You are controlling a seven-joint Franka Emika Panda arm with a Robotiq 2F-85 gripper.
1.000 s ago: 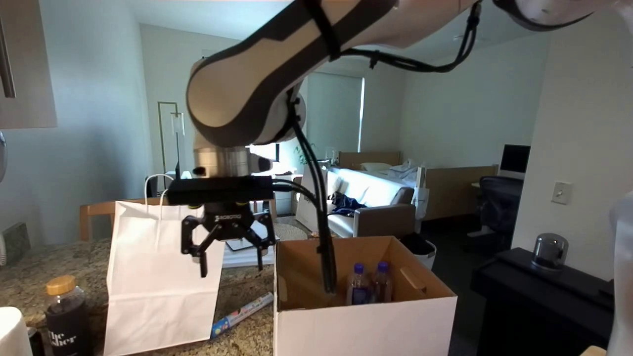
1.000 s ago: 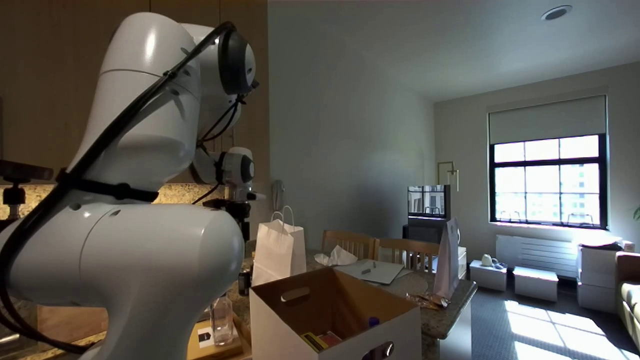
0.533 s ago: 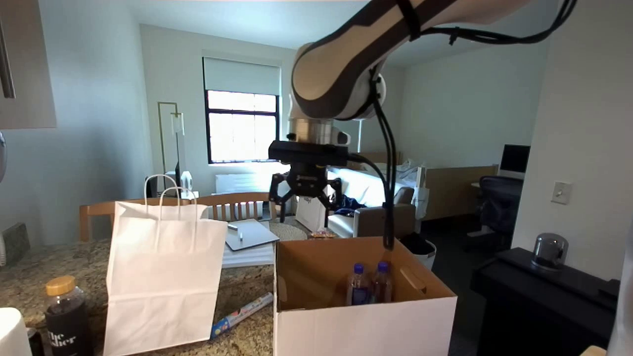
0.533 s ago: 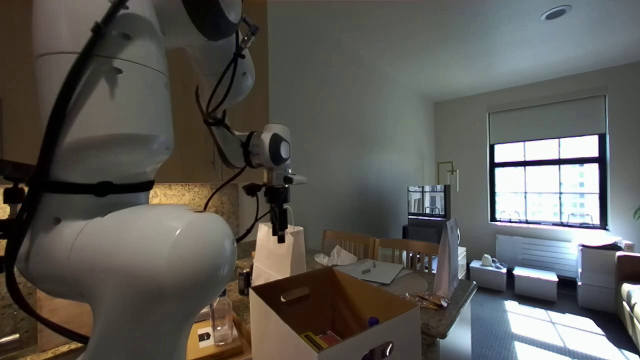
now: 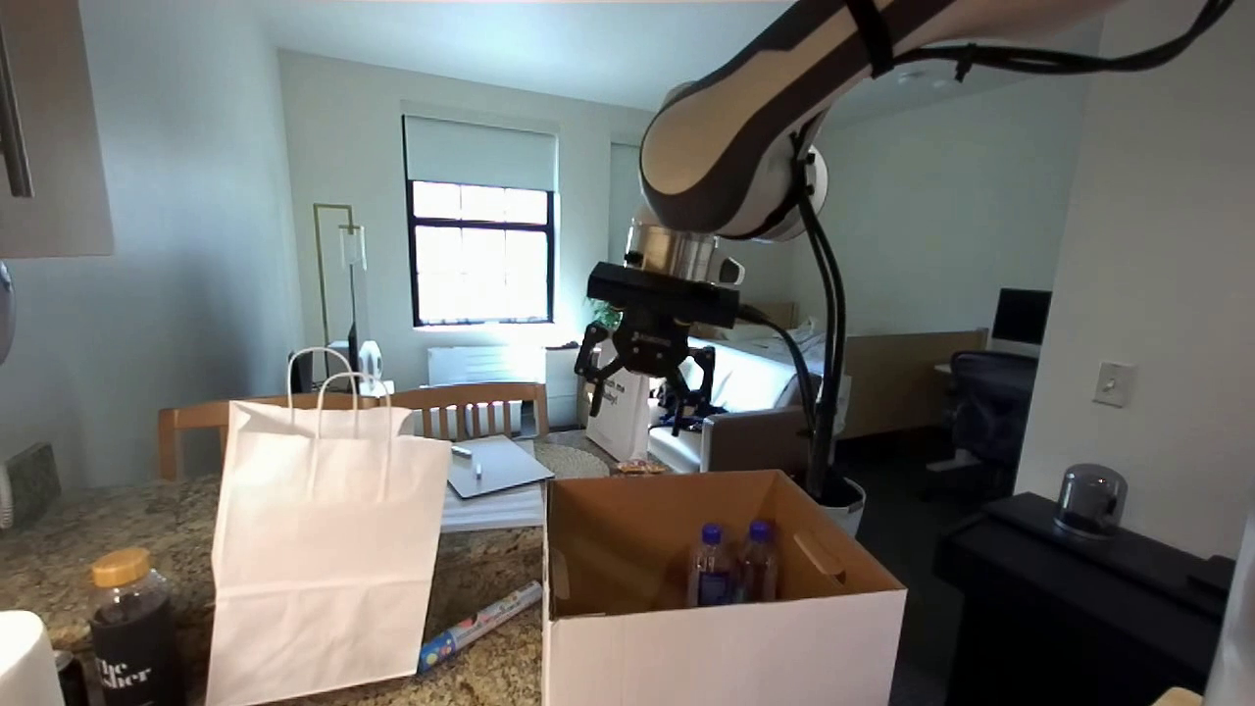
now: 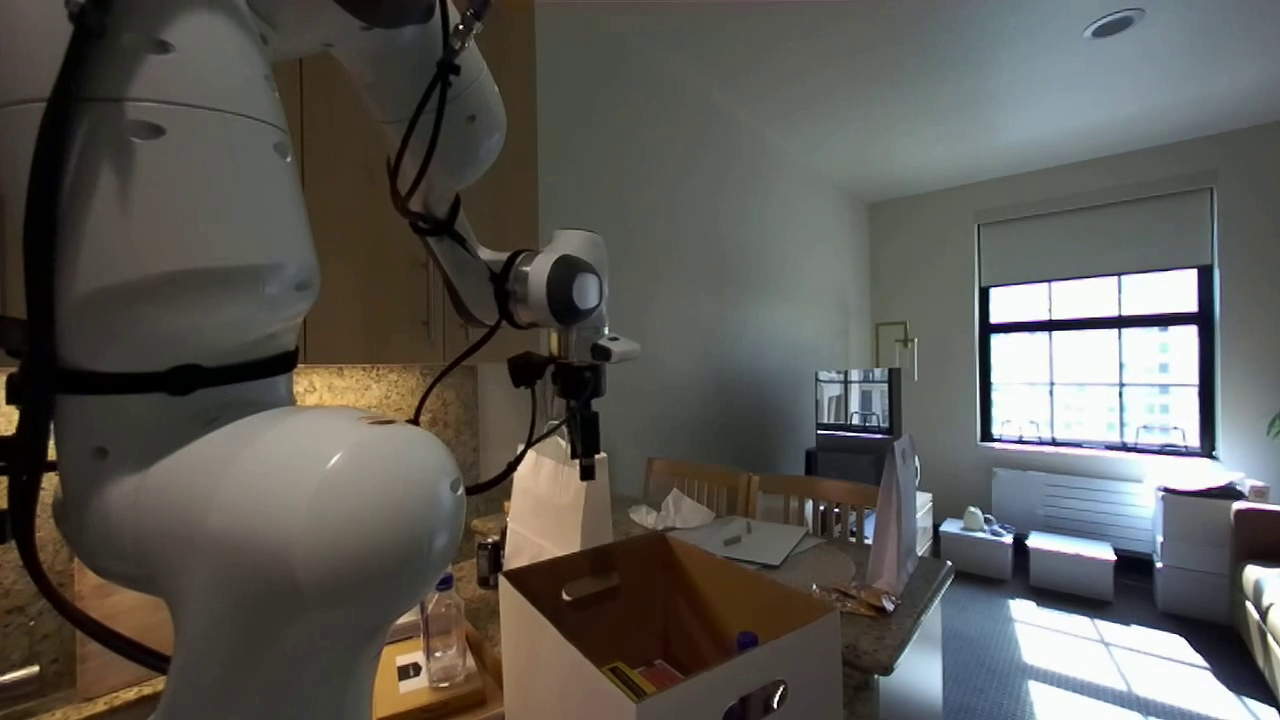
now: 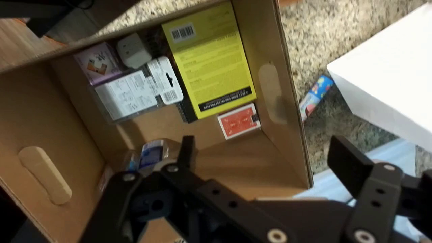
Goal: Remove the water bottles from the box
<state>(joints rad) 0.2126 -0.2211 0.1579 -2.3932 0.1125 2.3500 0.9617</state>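
The box (image 5: 721, 652), white outside and brown inside, stands with its top open. Two water bottles with purple-blue caps, a nearer-left one (image 5: 712, 569) and a right one (image 5: 758, 567), stand upright inside it. In an exterior view only one bottle cap (image 6: 746, 641) shows over the rim. From the wrist, a bluish bottle label (image 7: 152, 153) is partly covered by my left finger. My gripper (image 5: 637, 417) hangs above the box's far side, slightly tilted, jaws wide apart with nothing between. A clear blue-capped bottle (image 6: 444, 640) stands outside the box on a wooden board.
Inside the box lie a yellow book (image 7: 211, 60), a red card deck (image 7: 239, 121) and a blister package (image 7: 126, 96). Beside it are a white paper bag (image 5: 328, 549) and a colourful tube (image 5: 480, 625). A thin grey board (image 5: 497, 466) lies behind, and an orange-capped bottle (image 5: 127, 628) stands left.
The arm has swung from in front of the white bag across to above the box, and the gripper has risen and tilted a little. Its jaws stay apart; the bottles have not moved.
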